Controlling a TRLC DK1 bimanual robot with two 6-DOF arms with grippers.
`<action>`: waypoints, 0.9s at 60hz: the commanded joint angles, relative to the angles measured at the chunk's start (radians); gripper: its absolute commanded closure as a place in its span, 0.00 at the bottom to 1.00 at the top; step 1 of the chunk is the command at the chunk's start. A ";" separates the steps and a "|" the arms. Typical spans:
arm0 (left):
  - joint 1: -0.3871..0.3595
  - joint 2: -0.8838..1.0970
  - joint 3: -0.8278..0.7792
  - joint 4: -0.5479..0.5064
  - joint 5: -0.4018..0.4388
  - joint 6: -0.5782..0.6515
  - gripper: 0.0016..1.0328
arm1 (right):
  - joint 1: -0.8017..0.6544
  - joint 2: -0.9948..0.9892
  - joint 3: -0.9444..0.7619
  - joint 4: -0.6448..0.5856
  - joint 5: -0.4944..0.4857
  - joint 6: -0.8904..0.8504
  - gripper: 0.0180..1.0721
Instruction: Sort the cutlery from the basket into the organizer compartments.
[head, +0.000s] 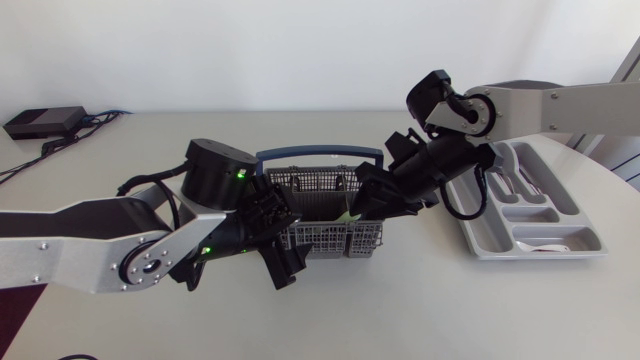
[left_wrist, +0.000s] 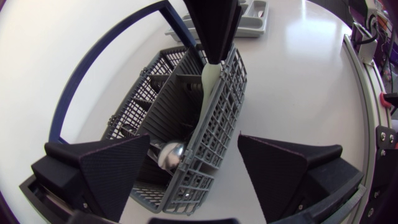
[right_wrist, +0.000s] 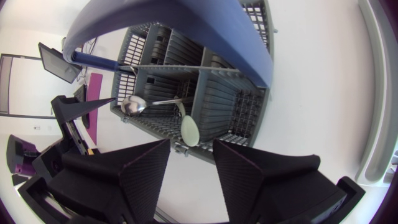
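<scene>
The grey cutlery basket (head: 325, 238) with a blue handle (head: 320, 155) stands mid-table. My left gripper (head: 280, 240) (left_wrist: 199, 180) is open, straddling the basket's near end wall (left_wrist: 186, 186); one finger is apart from it. A pale green utensil (left_wrist: 210, 81) (right_wrist: 189, 130) stands upright in the basket. My right gripper (head: 365, 200) (right_wrist: 191, 163) hangs over it with its fingers (left_wrist: 214, 31) on either side of the bowl end, a gap still showing. A metal spoon (left_wrist: 169, 154) (right_wrist: 134, 104) lies in the basket. The grey organizer (head: 575, 205) sits at the right.
White cutlery (head: 520, 185) lies in the organizer's compartments. A black box with cables (head: 40, 122) sits at the back left corner. Bare table stretches in front of the basket and the organizer.
</scene>
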 joint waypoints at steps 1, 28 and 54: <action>-0.006 0.023 0.019 0.018 -0.004 0.020 0.06 | 0.017 0.029 0.023 0.012 0.009 0.030 0.55; -0.006 0.030 0.011 0.029 -0.004 0.020 0.06 | 0.052 0.036 0.060 0.020 0.024 0.046 0.60; 0.003 0.008 -0.007 0.030 -0.004 0.025 0.06 | 0.069 0.062 0.088 0.020 0.026 0.047 0.70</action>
